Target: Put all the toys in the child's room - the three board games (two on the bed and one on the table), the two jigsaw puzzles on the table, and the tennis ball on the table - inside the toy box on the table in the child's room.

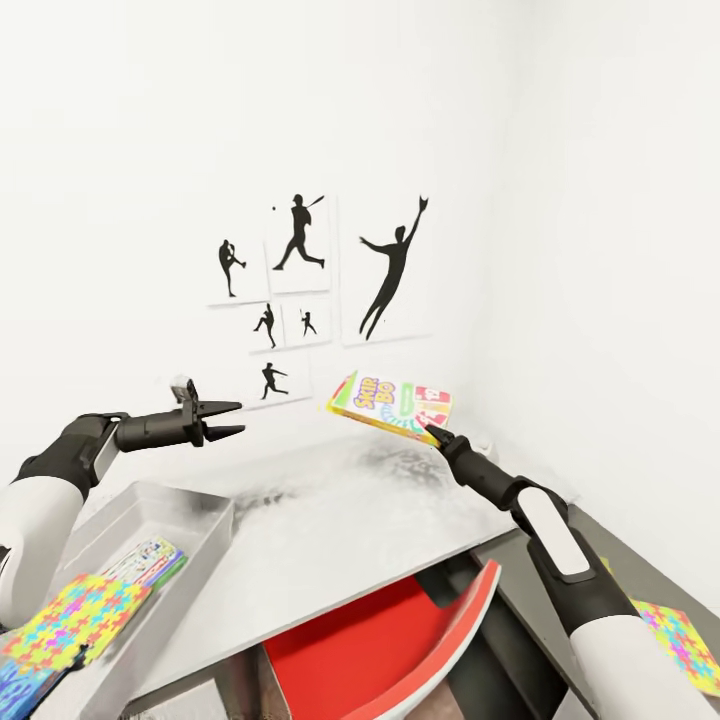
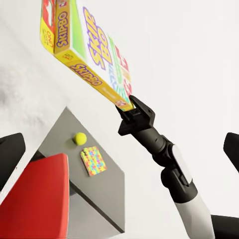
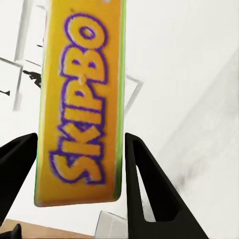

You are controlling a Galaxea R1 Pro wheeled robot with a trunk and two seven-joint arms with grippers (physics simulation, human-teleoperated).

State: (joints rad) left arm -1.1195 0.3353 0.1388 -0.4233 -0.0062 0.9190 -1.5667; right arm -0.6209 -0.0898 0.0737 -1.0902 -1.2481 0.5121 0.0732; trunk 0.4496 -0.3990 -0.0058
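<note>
My right gripper (image 1: 437, 433) is shut on a corner of the yellow-orange-green SKIP BO board game (image 1: 392, 403), holding it tilted in the air above the far right of the pale table (image 1: 340, 510). The right wrist view has the game's yellow edge (image 3: 79, 104) pinched between the black fingers (image 3: 144, 174). My left gripper (image 1: 228, 420) hangs open and empty above the table's left, over the far end of the grey toy box (image 1: 195, 520). Inside the box lies a colourful board game (image 1: 150, 560), with a jigsaw puzzle (image 1: 75, 620) at its near end. The tennis ball (image 2: 79, 138) and another puzzle (image 2: 93, 160) rest on the lower dark wing.
A red chair (image 1: 400, 640) is tucked under the table's near edge. The second puzzle (image 1: 680, 640) lies on the dark grey wing (image 1: 640, 570) beside my right forearm. White walls with black sports-silhouette pictures (image 1: 300, 290) close the corner behind the table. A light blue edge (image 1: 15, 690) peeks out from under the puzzle in the toy box.
</note>
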